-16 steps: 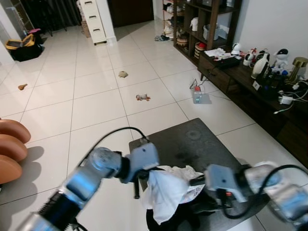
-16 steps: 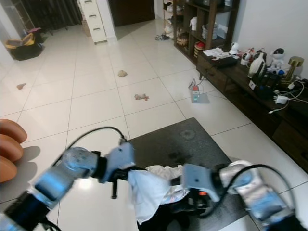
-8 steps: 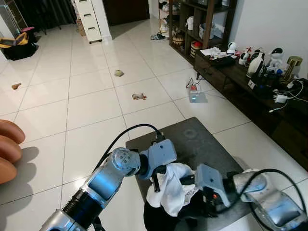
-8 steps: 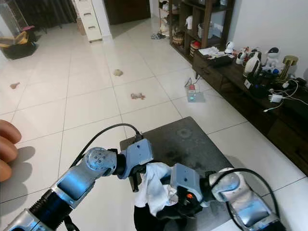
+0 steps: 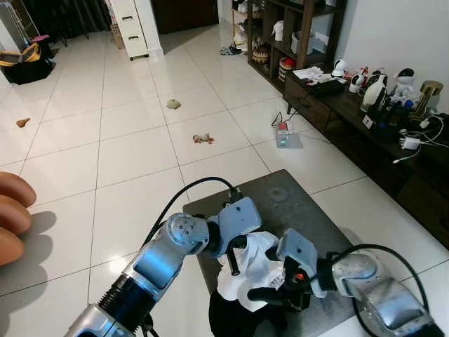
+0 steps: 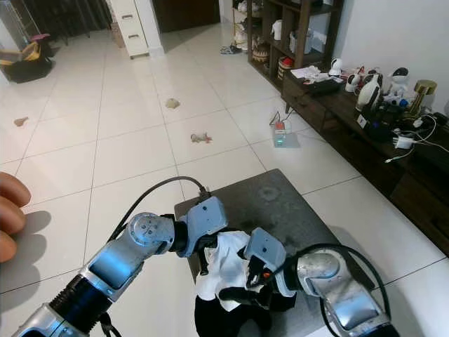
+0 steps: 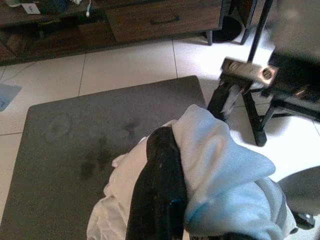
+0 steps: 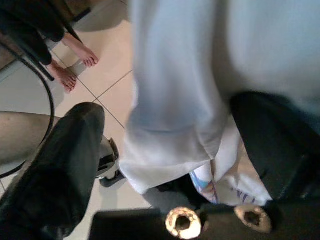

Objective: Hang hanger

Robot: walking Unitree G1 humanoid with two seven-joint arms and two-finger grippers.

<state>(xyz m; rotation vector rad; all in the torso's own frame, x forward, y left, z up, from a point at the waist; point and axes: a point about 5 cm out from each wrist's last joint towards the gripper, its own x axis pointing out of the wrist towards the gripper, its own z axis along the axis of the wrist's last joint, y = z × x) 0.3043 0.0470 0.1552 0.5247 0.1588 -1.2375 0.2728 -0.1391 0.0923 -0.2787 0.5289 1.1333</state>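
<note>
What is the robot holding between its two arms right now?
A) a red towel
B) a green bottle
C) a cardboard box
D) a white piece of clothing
D: a white garment hangs bunched between the left gripper and the right gripper, above the dark low table on the tiled floor.

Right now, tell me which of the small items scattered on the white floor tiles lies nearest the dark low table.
The red and pale-blue power strip near the table's far corner; the tan lump sits farther back, and the brown piece lies far off to the left.
</note>
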